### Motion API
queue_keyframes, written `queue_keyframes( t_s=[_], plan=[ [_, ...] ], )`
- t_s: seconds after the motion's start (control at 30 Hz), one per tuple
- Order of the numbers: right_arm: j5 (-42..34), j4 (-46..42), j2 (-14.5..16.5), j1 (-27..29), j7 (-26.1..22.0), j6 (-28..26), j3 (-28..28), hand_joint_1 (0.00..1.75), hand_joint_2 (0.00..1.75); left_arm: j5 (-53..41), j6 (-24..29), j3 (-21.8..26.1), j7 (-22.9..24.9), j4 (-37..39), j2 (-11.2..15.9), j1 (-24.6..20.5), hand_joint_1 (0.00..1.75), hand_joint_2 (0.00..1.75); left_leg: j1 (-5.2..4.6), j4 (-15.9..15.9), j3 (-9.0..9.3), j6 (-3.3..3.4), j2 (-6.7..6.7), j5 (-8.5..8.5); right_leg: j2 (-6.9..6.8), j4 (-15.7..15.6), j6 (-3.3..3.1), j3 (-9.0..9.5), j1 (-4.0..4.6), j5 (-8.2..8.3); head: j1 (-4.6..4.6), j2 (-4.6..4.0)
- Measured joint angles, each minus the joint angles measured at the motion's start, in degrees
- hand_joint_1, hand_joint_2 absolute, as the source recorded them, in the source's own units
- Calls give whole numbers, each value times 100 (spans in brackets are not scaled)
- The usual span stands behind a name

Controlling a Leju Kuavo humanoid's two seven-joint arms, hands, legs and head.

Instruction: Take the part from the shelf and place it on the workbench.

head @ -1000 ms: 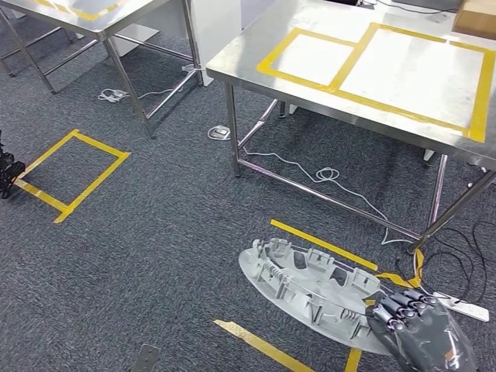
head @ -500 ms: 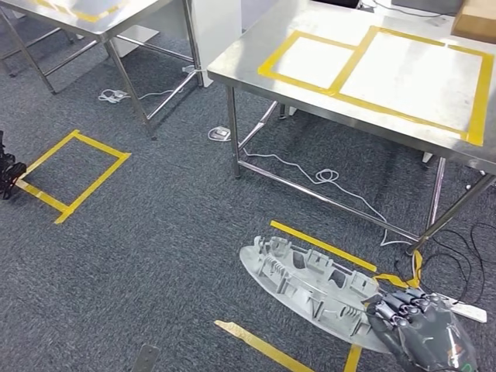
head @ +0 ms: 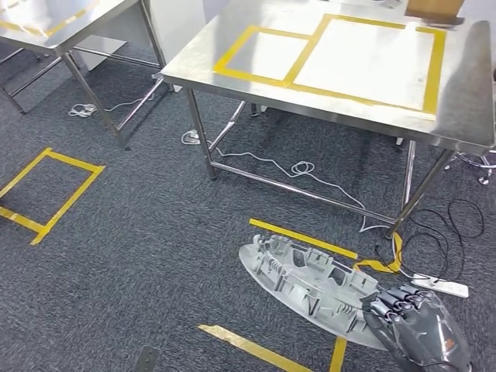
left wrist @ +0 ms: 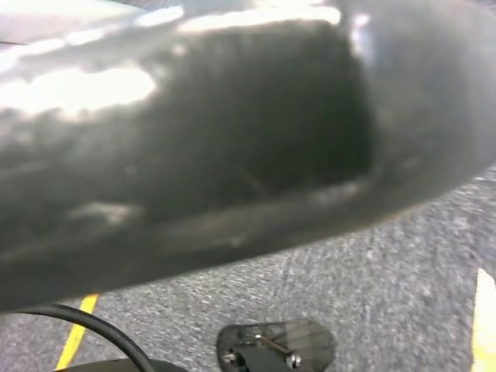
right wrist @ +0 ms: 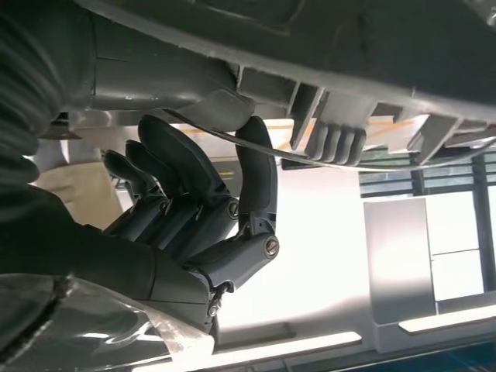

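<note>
A long grey plastic part [head: 304,285] with ribs and clips on its upper face hangs flat above the carpet, low in the head view. My right hand [head: 409,325] grips its right end, dark fingers [head: 389,304] curled over the edge. The right wrist view shows those fingers [right wrist: 193,209] hooked on the part's ribbed edge [right wrist: 333,116]. The steel workbench [head: 468,93] stands ahead, its top marked with yellow tape rectangles [head: 351,54].
Cables [head: 304,170] and a white power strip [head: 442,286] lie on the carpet under and beside the workbench. Yellow tape lines [head: 304,237] mark the floor. A second steel table [head: 76,31] stands at the far left. A cardboard box [head: 435,9] sits at the workbench's far edge.
The whole view has shifted: the workbench now sits further left, so the camera has moved. The part stays in my right hand at the same place in the picture.
</note>
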Motion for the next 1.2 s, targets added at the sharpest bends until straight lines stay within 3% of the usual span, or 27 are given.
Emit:
queue_keyframes(
  t_s=[0.07, 0.1, 0.13, 0.2, 0.27, 0.33, 0.4, 0.47, 0.53, 0.57, 0.63, 0.67, 0.7, 0.77, 0.83, 0.9, 0.97, 1.2],
  plan=[
    [1, 1, 1, -11, 1, 0, 0, 175, 175, -1, 0, 0, 0, 0, -3, 8, 0, 0, -33, 791, -366, 50, -149, -365, 104, -5, -40, -11, 39, 6, -16, 1],
    [1, 1, 1, -12, 1, 0, 1, 175, 175, 0, 1, 0, 0, 0, -4, 14, 0, 0, -58, 1085, -516, 87, -178, -440, 167, -5, -55, -15, 66, 7, -22, 1],
    [2, 2, 1, -11, 1, 0, 1, 175, 175, 0, 1, 0, 1, 0, -5, 20, 0, 0, -88, 1196, -588, 140, -196, -405, 234, -5, -67, -14, 96, 7, -23, 1],
    [7, 2, 1, -8, 1, -1, 2, 175, 175, 0, 2, 0, 2, 0, -4, 25, 0, 0, -168, 786, -460, 299, -265, -39, 374, -8, -82, -5, 157, 10, -23, 1],
    [18, 2, 2, -10, 2, -4, 3, 175, 175, -1, 3, 2, 2, 1, 2, 27, 0, 0, -237, 99, -200, 502, -512, 319, 496, -14, -87, -9, 187, 21, -5, 0],
    [30, 2, 6, -6, 6, -8, 4, 175, 175, -3, 8, 5, 2, 1, 5, 29, 0, 0, -278, -224, -81, 609, -704, 415, 603, -29, -50, -46, 152, 50, 0, 0],
    [37, 2, 7, 7, 10, -10, 5, 175, 175, -4, 15, 8, 2, 1, -1, 22, 0, 0, -289, -330, -55, 595, -648, 434, 693, -69, 20, -87, 113, 92, -15, 1],
    [38, 3, 5, 15, 11, -12, 4, 175, 175, -4, 19, 12, 2, 1, -5, 12, 0, 0, -266, -493, 1, 543, -519, 499, 495, 1, 62, -167, 129, 34, 0, 1],
    [39, 4, 5, -1, 11, -13, 4, 175, 175, -8, 17, 18, 2, 2, -13, 15, 0, 0, -259, -595, 36, 510, -382, 548, 157, 454, 90, -394, 147, -241, 32, 0],
    [39, 4, 5, -11, 14, -12, 5, 175, 175, -9, 16, 21, 3, 2, -21, 24, 0, 0, -268, -602, 33, 517, -319, 552, 72, 798, 110, -548, 147, -419, 42, 0],
    [37, 5, 5, -6, 21, -10, 7, 175, 175, -9, 14, 30, 7, 3, -31, 40, 0, 0, -287, -598, 26, 517, -182, 549, 36, 1281, 148, -742, 144, -590, 42, 0],
    [36, 6, 5, -1, 26, -8, 7, 175, 175, -9, 13, 34, 11, 4, -32, 40, 0, 0, -292, -594, 24, 515, -121, 547, 28, 1276, 161, -709, 144, -543, 42, 0],
    [36, 7, 6, 3, 27, -7, 7, 175, 175, -9, 11, 38, 14, 4, -32, 36, 0, 0, -296, -585, 23, 507, -72, 542, 9, 1068, 168, -565, 144, -412, 41, 0],
    [40, 7, 5, 0, 28, -5, 7, 175, 175, -10, 7, 42, 17, 4, -33, 27, 0, 0, -313, -537, 13, 466, -3, 513, -68, 320, 150, -85, 158, -134, 43, 0],
    [83, 5, 6, -5, 31, -11, 5, 175, 175, -13, 4, 43, 18, 4, -36, 15, 0, 0, -342, -477, -12, 412, 36, 483, -113, -169, 66, 216, 177, -32, 33, 1],
    [147, 4, 7, 1, 37, -19, 5, 175, 175, -17, 5, 45, 20, 4, -36, 8, 0, 0, -358, -448, -32, 450, 49, 492, -106, -226, 4, 233, 186, -25, 19, 1],
    [187, 4, 7, 4, 43, -20, 7, 175, 175, -18, 7, 46, 21, 4, -34, 6, 0, 0, -357, -453, -36, 499, 48, 517, -109, -228, 0, 226, 195, -14, 18, 1],
    [214, 4, 7, -10, 60, -20, 4, 175, 175, -18, 7, 52, 22, 4, -30, 8, 0, 0, -344, -507, -36, 401, 40, 570, -125, -224, -49, 210, 209, -2, 20, 0]
  ],
)
